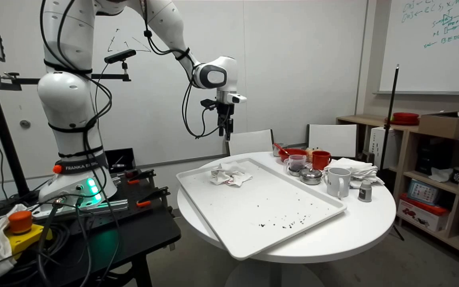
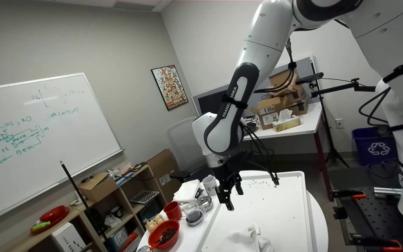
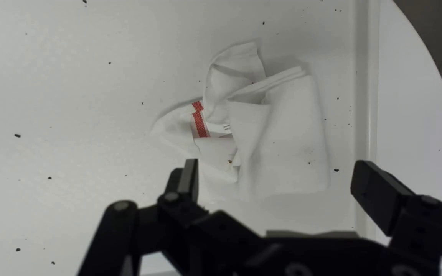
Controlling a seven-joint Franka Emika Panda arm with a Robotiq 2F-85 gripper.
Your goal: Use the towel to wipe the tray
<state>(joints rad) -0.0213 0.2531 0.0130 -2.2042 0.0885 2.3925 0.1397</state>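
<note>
Wrist view, left to right: specks (image 3: 17, 135) scattered over tray (image 3: 71, 115); towel (image 3: 286, 142) crumpled on it; gripper (image 3: 276, 168) apart above, fingers (image 3: 380, 193) spread wide, nothing held. Step, I judge: pick up towel. Best come straight down on the raised folds, close before the tips press the tray, leave cloth below them so fabric, not fingers, wipes. Then work into the thickest specks, well apart from towel.

Writing: on towel, red band (image 3: 200, 124), label (image 3: 220, 129), print too small. In an exterior view, left to right: whiteboard (image 2: 54, 150), green scrawl, perhaps "BERL"; box (image 2: 70, 238), "LEAN ROBO…"; arm (image 2: 262, 42), "FRANKA" and "MIKA", strap (image 2: 234, 101) between.
</note>
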